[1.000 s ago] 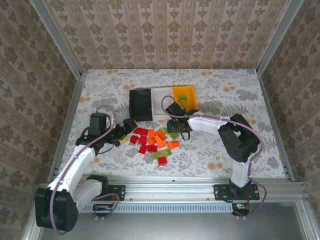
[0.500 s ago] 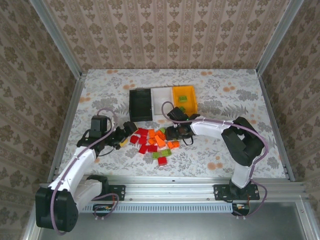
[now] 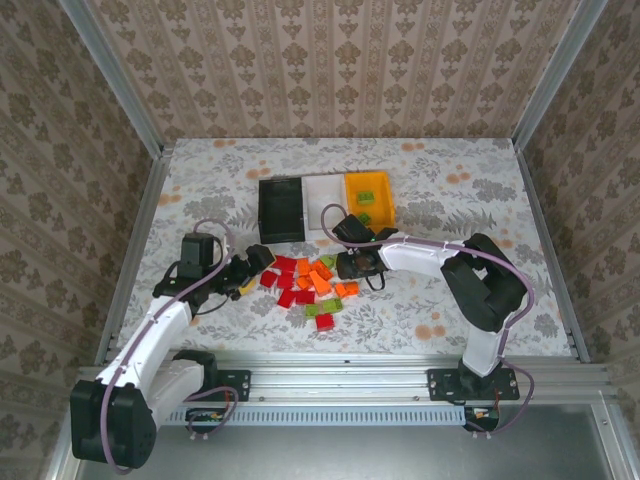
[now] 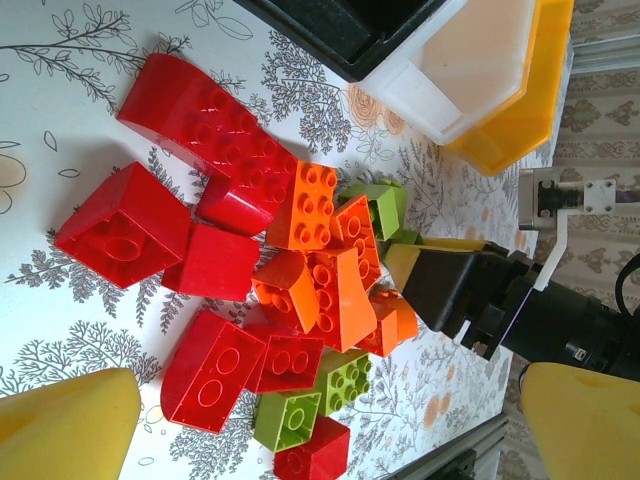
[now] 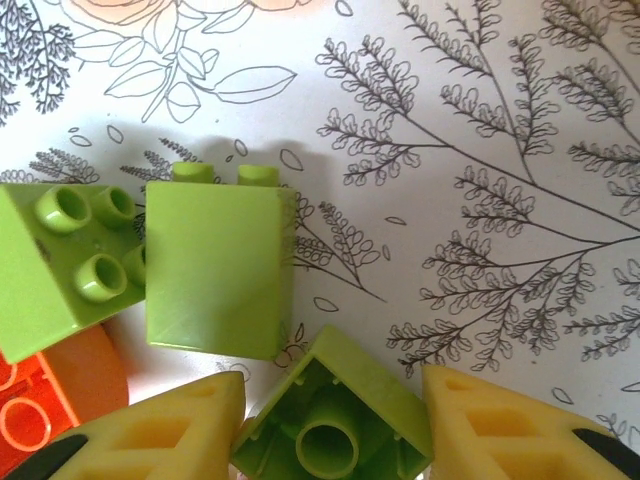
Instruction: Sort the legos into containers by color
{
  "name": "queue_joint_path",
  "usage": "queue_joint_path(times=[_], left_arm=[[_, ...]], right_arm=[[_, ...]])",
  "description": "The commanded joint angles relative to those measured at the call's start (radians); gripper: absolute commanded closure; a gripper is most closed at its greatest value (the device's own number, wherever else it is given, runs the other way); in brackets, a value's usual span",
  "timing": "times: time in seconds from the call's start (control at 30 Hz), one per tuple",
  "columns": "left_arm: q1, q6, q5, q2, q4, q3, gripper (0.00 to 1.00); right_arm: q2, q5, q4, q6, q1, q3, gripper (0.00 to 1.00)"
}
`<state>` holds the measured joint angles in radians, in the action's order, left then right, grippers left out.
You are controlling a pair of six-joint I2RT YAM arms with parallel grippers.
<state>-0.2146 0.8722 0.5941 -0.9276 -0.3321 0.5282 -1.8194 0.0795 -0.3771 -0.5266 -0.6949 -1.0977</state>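
The legos [image 3: 310, 283] lie in a loose pile of red, orange and light green bricks at mid-table. My left gripper [image 3: 254, 268] sits just left of the pile, open, its yellow fingers [image 4: 70, 430] spread wide with bricks [image 4: 300, 260] ahead of them. My right gripper [image 3: 347, 268] is down at the pile's right edge. Its fingers [image 5: 160, 430] press both sides of a light green brick [image 5: 335, 420] that rests hollow side up on the cloth. Two more green bricks [image 5: 215, 270] lie just beyond. The black [image 3: 282, 208], white [image 3: 325, 192] and orange-yellow [image 3: 368, 185] bins stand behind the pile.
A green brick [image 3: 366, 198] lies in the orange-yellow bin. The floral tablecloth [image 3: 450, 200] spreads wide on both sides. Metal frame posts and wallpapered walls close in the table. The right arm's black wrist [image 4: 470, 290] shows beyond the pile in the left wrist view.
My right gripper has shifted a little at the pile's right edge and settled around a green brick. The left arm has barely shifted.
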Motion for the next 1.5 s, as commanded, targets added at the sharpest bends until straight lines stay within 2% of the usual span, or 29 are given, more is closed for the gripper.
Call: queue_joint_path(times=[0.0,0.4,0.6,0.77,1.07,1.17,1.23,1.4,1.47], left_arm=[[-0.002,0.016,-0.007,0.000,0.016,-0.004,0.00],[-0.002,0.010,-0.006,-0.004,0.010,0.005,0.00],[-0.002,-0.004,0.005,-0.030,0.008,0.030,0.00],[-0.004,0.004,0.017,-0.078,0.053,0.039,0.00],[-0.037,0.005,0.030,-0.170,0.083,0.105,0.00],[-0.043,0.004,0.032,-0.183,0.082,0.113,0.00],[-0.048,0.005,0.032,-0.186,0.079,0.115,0.00],[-0.053,0.010,0.026,-0.174,0.072,0.113,0.00],[-0.054,0.010,0.024,-0.169,0.069,0.115,0.00]], right_arm=[[0.046,0.057,-0.047,0.007,-0.006,-0.008,0.60],[0.096,0.099,-0.087,0.055,0.004,-0.079,0.60],[0.079,0.096,-0.098,0.094,0.068,-0.181,0.60],[-0.020,0.077,-0.099,0.132,0.180,-0.339,0.60],[-0.234,0.073,-0.174,0.188,0.288,-0.591,0.59],[-0.276,0.066,-0.203,0.208,0.294,-0.642,0.56],[-0.282,0.070,-0.207,0.209,0.296,-0.655,0.48],[-0.238,0.078,-0.191,0.204,0.296,-0.642,0.39],[-0.209,0.090,-0.202,0.206,0.295,-0.642,0.38]])
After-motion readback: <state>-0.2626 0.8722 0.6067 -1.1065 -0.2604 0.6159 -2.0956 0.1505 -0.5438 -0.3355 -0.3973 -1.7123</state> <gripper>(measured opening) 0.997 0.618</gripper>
